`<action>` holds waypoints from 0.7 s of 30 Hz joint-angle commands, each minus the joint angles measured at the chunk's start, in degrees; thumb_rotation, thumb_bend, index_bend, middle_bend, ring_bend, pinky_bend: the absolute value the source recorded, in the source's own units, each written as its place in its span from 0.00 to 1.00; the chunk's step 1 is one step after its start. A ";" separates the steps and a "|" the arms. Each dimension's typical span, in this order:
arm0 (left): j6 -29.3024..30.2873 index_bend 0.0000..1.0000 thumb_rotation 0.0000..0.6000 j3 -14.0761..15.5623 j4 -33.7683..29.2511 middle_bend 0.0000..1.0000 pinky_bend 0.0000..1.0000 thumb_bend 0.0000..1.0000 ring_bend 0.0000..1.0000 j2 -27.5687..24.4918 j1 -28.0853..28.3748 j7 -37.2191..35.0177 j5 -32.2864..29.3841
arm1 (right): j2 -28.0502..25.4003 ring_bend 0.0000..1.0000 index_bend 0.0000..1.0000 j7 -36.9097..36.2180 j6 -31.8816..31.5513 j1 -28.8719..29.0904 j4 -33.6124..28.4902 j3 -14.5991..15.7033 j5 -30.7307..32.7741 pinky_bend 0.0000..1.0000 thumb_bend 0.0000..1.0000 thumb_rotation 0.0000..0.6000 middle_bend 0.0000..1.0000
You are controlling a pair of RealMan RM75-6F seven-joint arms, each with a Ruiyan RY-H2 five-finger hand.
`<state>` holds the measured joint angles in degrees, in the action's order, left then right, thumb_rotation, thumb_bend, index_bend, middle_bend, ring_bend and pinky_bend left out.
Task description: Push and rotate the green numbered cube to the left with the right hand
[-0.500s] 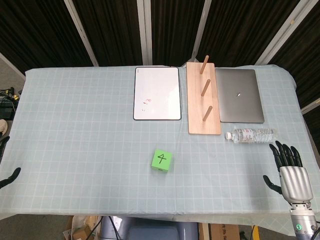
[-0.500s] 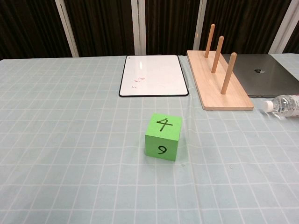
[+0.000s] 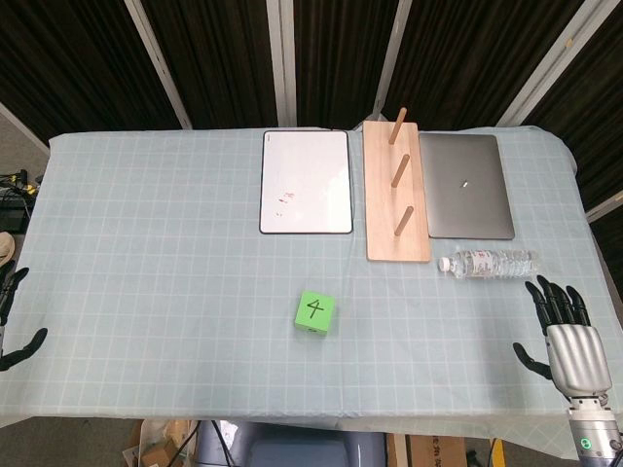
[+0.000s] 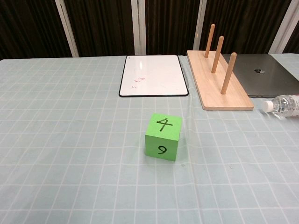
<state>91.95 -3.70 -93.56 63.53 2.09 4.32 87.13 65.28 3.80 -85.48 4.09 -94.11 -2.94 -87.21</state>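
Near the middle of the table [image 3: 146, 243], toward its near edge, the green numbered cube [image 3: 314, 312] sat flat on the checked cloth, a 4 on its top face and a 9 on the face turned to the chest camera, with nothing touching it. Beyond it lay a whiteboard [image 3: 305, 182], and just right of that a wooden peg board [image 3: 396, 195] with three upright pegs. A closed grey laptop [image 3: 470, 186] lay beside the board's right edge, and a plastic water bottle [image 3: 489, 263] rested on its side just near of the laptop. Well to the right of the cube, by the table's near right corner, the right robot hand [image 3: 563, 336] was released, fingers spread, grasping nothing. At the far left edge only dark fingertips of the left robot hand [image 3: 14, 321] showed, apart and holding nothing.
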 commanded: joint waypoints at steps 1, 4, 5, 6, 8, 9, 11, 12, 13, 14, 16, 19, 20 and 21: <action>-0.78 0.11 1.00 -0.17 0.25 0.02 0.00 0.31 0.00 0.16 0.21 0.16 -0.88 | -0.70 0.10 0.00 -0.88 0.54 0.03 -0.50 0.39 -0.24 0.00 0.27 1.00 0.05; -1.20 0.11 1.00 -0.46 -0.08 0.02 0.00 0.31 0.00 -0.01 0.39 0.05 -1.42 | -0.97 0.10 0.00 -0.19 1.04 0.21 -0.31 0.92 -0.98 0.00 0.27 1.00 0.05; -0.67 0.11 1.00 -0.32 -0.03 0.02 0.00 0.31 0.00 -0.21 0.16 -0.28 -0.92 | -0.78 0.10 0.00 -0.29 0.83 0.32 -0.60 0.96 -1.58 0.00 0.27 1.00 0.05; -0.56 0.11 1.00 -0.25 -0.03 0.02 0.00 0.31 0.00 -0.38 0.04 -0.71 -0.87 | -0.68 0.10 0.00 -0.13 0.75 0.32 -0.64 1.03 -1.81 0.00 0.27 1.00 0.05; -0.62 0.11 1.00 -0.43 -0.03 0.02 0.00 0.31 0.00 -0.63 -0.02 -1.43 -1.26 | -0.61 0.10 0.00 0.10 0.90 0.41 -0.63 1.13 -1.99 0.00 0.27 1.00 0.06; -0.62 0.11 1.00 -0.69 0.03 0.02 0.00 0.31 0.00 -0.76 -0.04 -1.80 -1.69 | -0.60 0.11 0.01 -0.04 1.25 0.59 -0.73 1.10 -1.89 0.00 0.27 1.00 0.07; -0.41 0.11 1.00 -1.15 0.13 0.02 0.00 0.31 0.00 -0.91 -0.17 -2.33 -2.42 | -0.65 0.15 0.03 -0.05 1.73 1.08 -1.07 0.77 -1.78 0.03 0.27 1.00 0.10; -0.33 0.11 1.00 -1.27 0.12 0.02 0.00 0.31 0.00 -0.96 -0.24 -2.55 -2.65 | -0.83 0.20 0.05 0.41 2.08 1.42 -1.26 0.68 -1.94 0.07 0.27 1.00 0.14; -0.29 0.11 1.00 -1.33 0.11 0.02 0.00 0.31 0.00 -1.00 -0.29 -2.70 -2.76 | -1.07 0.24 0.06 0.84 2.50 1.74 -1.58 0.61 -2.00 0.11 0.27 1.00 0.17; -0.23 0.11 1.00 -1.40 0.08 0.02 0.00 0.31 0.00 -1.06 -0.35 -2.86 -2.88 | -1.50 0.30 0.08 1.44 3.28 2.30 -2.11 0.54 -2.15 0.18 0.27 1.00 0.23; -0.20 0.11 1.00 -1.44 0.02 0.02 0.00 0.31 0.00 -1.18 -0.44 -3.10 -3.03 | -2.89 0.42 0.11 2.98 5.74 3.84 -3.93 0.31 -2.06 0.31 0.27 1.00 0.34; -0.29 0.11 1.00 -1.43 -0.08 0.02 0.00 0.31 0.00 -1.26 -0.47 -3.33 -3.05 | -5.58 0.59 0.16 5.27 11.15 7.07 -7.67 -0.37 -1.02 0.50 0.28 1.00 0.50; -0.30 0.11 1.00 -1.40 -0.11 0.02 0.00 0.31 0.00 -1.28 -0.47 -3.38 -2.98 | -6.53 0.63 0.17 5.78 13.35 8.32 -8.97 -0.66 -0.32 0.55 0.30 1.00 0.54; -0.31 0.11 1.00 -1.36 -0.12 0.02 0.00 0.31 0.00 -1.31 -0.48 -3.45 -2.90 | -7.49 0.66 0.18 6.39 15.72 9.62 -10.23 -0.96 0.62 0.59 0.34 1.00 0.58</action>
<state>91.64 -5.07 -93.67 62.22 1.61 0.87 84.22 60.73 7.93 -75.39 10.07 -100.55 -2.99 -88.44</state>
